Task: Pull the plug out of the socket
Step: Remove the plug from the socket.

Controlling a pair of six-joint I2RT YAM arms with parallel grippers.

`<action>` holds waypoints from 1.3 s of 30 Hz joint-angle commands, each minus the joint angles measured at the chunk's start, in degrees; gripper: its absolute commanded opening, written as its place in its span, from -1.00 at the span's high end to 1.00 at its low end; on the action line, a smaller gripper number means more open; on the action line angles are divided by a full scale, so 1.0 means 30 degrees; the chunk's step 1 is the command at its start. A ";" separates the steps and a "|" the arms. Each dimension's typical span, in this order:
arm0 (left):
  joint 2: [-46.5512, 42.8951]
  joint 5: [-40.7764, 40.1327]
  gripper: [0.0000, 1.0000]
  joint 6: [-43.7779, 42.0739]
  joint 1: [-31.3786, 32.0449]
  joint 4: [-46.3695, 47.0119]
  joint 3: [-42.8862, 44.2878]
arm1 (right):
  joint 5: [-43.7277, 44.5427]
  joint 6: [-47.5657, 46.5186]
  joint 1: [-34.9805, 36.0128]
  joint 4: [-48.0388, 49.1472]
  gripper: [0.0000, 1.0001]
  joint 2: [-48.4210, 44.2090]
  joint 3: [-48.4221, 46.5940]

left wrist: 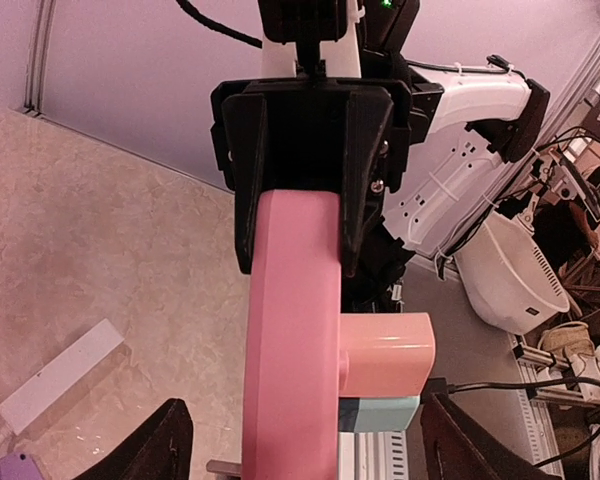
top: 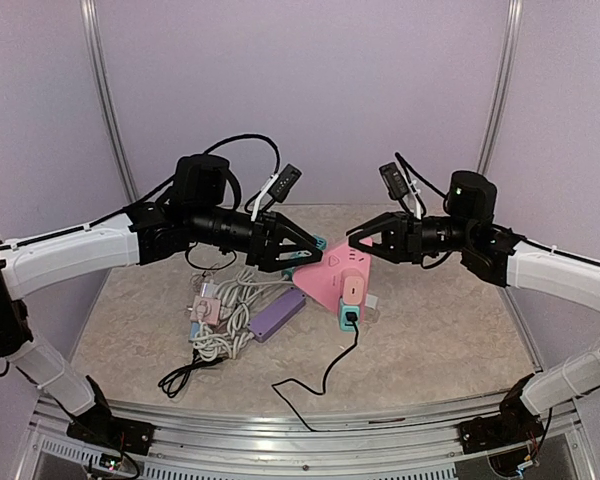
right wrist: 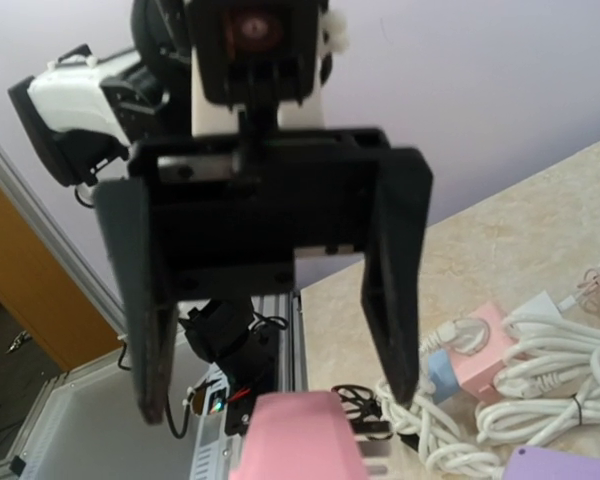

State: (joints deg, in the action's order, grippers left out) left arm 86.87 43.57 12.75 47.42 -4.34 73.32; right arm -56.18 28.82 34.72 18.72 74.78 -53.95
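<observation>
1. Right jaws - clenched on the far end of the pink socket (left wrist: 292,340), one finger on each flat face. The left wrist view shows that grip head-on.
2. Left jaws - released. The fingers (left wrist: 165,445) stand wide on either side of the socket's near end, and neither pad is on anything that I can see.
3. The socket is about mid-bench between my two arms, turned up on edge. I can't tell whether its lower edge rests on the bench (top: 450,330) or hangs off it.
4. A pink plug (left wrist: 385,355) sticks out of the socket's front face and is fully seated. A teal plug (left wrist: 378,412) is right under it, touching it, also seated.
5. A black cable (top: 320,385) runs from the teal plug toward the near edge of the bench and curls there.
6. Left of the socket there's a purple block (top: 278,313). Further left is a bundle of white cords (top: 230,320) with a small pink cube (top: 208,310) among them.
7. The right wrist view mostly shows my left jaws gaping, with the top of the socket at the bottom edge of the picture.
</observation>
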 commanded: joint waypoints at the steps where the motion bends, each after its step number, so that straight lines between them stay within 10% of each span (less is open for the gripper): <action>1: 0.0813 0.1019 -0.40 -0.0604 0.0198 -0.0988 0.1086 | -0.0587 -0.0407 0.0217 -0.0531 1.00 0.0298 -0.0771; 27: 0.3426 0.1892 0.09 -0.1404 0.0746 -0.3080 0.3016 | -0.0594 -0.1959 0.0643 -0.2475 1.00 0.1274 -0.1744; 39: 0.3475 0.2027 0.74 -0.1467 0.0772 -0.3266 0.2905 | -0.0461 -0.2105 0.0644 -0.2627 1.00 0.1464 -0.1824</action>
State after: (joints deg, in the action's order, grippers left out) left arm 96.64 48.01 8.60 49.17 -12.88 81.25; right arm -58.06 23.00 36.27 9.76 78.87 -57.47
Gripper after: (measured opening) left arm 0.300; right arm 0.310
